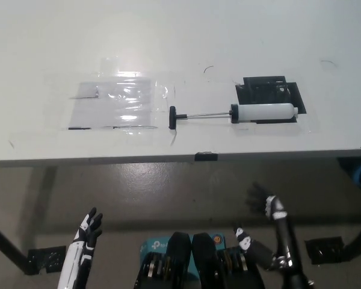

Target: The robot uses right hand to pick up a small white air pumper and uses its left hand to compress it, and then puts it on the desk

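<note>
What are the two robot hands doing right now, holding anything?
Left robot hand: open, holding nothing, low below the table edge.
Right robot hand: open, holding nothing.

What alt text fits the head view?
A small white air pumper, its rod pulled out to the left, lies untouched on a white desk beside a clear plastic sheet. Both robot hands hang low below the desk edge: white left, black right.

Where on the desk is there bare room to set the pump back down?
Bare desk lies behind the air pumper, right of its black mat, and left of the clear plastic sheet. The crowded band runs from sheet to mat. Both hands, left hand and right hand, hang below the desk edge.
</note>
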Robot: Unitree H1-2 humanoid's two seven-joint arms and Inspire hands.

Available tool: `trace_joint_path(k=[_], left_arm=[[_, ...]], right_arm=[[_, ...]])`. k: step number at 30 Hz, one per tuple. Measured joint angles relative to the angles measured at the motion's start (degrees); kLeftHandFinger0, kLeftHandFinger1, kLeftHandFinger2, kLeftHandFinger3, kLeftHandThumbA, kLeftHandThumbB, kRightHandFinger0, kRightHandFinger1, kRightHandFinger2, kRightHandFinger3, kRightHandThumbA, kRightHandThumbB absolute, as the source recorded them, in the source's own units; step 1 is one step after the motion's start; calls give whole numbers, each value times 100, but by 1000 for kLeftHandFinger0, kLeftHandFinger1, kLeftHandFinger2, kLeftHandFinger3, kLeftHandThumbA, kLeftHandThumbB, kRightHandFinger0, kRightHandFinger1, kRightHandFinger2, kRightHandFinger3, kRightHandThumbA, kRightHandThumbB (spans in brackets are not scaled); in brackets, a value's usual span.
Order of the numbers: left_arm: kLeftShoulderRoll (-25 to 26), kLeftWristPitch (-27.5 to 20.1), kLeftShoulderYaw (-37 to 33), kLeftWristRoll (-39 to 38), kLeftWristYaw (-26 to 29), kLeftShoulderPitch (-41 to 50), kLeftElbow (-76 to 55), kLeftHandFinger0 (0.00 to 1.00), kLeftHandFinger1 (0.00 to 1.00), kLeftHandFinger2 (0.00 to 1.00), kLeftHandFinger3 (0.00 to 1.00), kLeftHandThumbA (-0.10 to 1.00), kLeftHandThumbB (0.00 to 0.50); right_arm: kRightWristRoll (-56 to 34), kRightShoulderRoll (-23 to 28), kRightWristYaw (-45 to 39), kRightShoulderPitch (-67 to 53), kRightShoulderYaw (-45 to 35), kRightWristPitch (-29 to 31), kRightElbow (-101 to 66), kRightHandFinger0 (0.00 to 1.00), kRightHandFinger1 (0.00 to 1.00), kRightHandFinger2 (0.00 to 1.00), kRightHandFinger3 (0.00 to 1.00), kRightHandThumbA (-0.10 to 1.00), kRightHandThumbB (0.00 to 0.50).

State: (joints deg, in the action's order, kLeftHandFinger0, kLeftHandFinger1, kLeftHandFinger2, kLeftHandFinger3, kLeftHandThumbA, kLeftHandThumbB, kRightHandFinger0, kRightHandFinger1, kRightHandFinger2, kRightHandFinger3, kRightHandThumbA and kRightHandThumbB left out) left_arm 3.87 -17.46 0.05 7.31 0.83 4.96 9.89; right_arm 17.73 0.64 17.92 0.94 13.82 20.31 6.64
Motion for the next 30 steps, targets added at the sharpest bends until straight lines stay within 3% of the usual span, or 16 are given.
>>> trace_joint_path(k=[1,3,5,8,10,17,19,21,24,26,27,30], left_arm=[[-1,-1,-1,-2,0,-9,2,1000,1000,1000,1000,1000,37],[0,-1,1,-8,-1,-17,5,1000,1000,1000,1000,1000,32],[-2,-1,-1,-12,-2,-20,11,1000,1000,1000,1000,1000,22],[-1,-3,0,-26,-5,-22,24,1000,1000,1000,1000,1000,11],[-1,-5,-1,-26,-6,-23,28,1000,1000,1000,1000,1000,9],[0,-8,1,-26,-12,-22,42,1000,1000,1000,1000,1000,13],[0,-8,0,-25,-12,-26,43,1000,1000,1000,1000,1000,16],[-1,-8,-1,-25,-12,-27,44,1000,1000,1000,1000,1000,14],[0,-8,-1,-25,-13,-34,44,1000,1000,1000,1000,1000,24],[0,-9,-1,-25,-13,-46,44,1000,1000,1000,1000,1000,27],[0,-10,-1,-26,-13,-52,44,1000,1000,1000,1000,1000,27],[-1,-17,-2,-25,-13,-71,44,1000,1000,1000,1000,1000,20]], right_arm=[[10,26,-5,9,-39,0,-244,1000,1000,1000,1000,872,185],[26,104,-56,54,-96,-75,-685,1000,1000,1000,1000,907,217],[33,232,-161,164,-131,-205,-1030,1000,1000,1000,1000,998,291],[75,739,-513,665,-180,-624,-1573,1000,1000,1000,1000,987,347],[103,1076,-734,1105,-184,-889,-1665,1000,1000,1000,1000,953,357],[127,1830,-1555,2795,32,-1677,-1211,1000,1000,1000,1000,1000,422],[143,1904,-1811,3265,170,-1872,-845,1000,1000,1000,1000,1000,436],[155,1939,-2041,3678,328,-2042,-450,1000,1000,1000,1000,1000,419],[177,1946,-2389,4270,580,-2284,244,1000,1000,1000,1000,1000,451],[218,1942,-2665,4755,810,-2440,889,1000,1000,1000,1000,1000,444],[240,1935,-2758,4886,898,-2488,1139,1000,1000,1000,1000,1000,471],[284,1873,-3100,5479,1199,-2656,2095,1000,1000,1000,1000,991,463]])
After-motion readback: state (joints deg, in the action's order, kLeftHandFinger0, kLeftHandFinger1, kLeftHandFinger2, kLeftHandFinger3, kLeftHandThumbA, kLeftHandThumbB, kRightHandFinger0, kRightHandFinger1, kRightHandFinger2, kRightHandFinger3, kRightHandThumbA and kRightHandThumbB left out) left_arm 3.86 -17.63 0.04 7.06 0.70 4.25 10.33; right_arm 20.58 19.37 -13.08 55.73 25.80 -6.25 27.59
